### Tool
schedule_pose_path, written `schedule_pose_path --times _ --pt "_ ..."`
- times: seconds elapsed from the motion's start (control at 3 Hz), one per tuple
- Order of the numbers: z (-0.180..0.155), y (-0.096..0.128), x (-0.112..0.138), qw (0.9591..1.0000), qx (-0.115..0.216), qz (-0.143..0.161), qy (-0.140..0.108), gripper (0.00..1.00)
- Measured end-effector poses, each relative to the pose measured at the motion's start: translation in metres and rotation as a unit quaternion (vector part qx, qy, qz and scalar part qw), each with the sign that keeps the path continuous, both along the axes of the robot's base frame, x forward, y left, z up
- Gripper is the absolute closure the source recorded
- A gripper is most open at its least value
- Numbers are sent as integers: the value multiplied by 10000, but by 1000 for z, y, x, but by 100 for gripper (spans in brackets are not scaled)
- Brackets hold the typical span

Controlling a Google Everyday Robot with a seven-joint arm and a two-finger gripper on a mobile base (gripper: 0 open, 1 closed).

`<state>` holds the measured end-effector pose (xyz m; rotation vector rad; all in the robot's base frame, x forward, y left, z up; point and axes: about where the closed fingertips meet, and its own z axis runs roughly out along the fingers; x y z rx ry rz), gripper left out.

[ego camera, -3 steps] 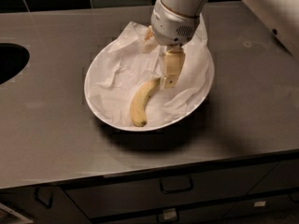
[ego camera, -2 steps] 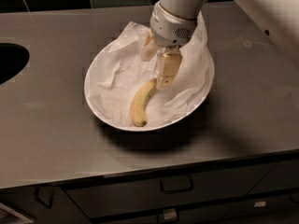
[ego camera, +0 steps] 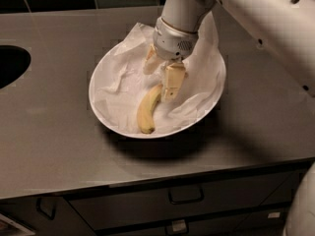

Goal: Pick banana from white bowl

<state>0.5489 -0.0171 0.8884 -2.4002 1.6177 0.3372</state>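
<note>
banana [ego camera: 147, 111]: yellow, curved, flat in paper-lined white bowl [ego camera: 101, 107] | hand [ego camera: 159, 82]: at its upper end, maybe touching

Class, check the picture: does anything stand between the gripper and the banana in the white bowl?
Nothing visible does. The gripper hangs open inside the white bowl, just above the upper end of the banana. The paper liner lies under the banana, not over it.
</note>
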Motion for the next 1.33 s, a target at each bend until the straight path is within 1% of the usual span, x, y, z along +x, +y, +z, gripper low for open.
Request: schedule_pose_path --times 0.33,1.33 --pt "-11 5 -2 9999 28 93 115 33" --pt "-21 10 -7 9996 -48 153 237 41"
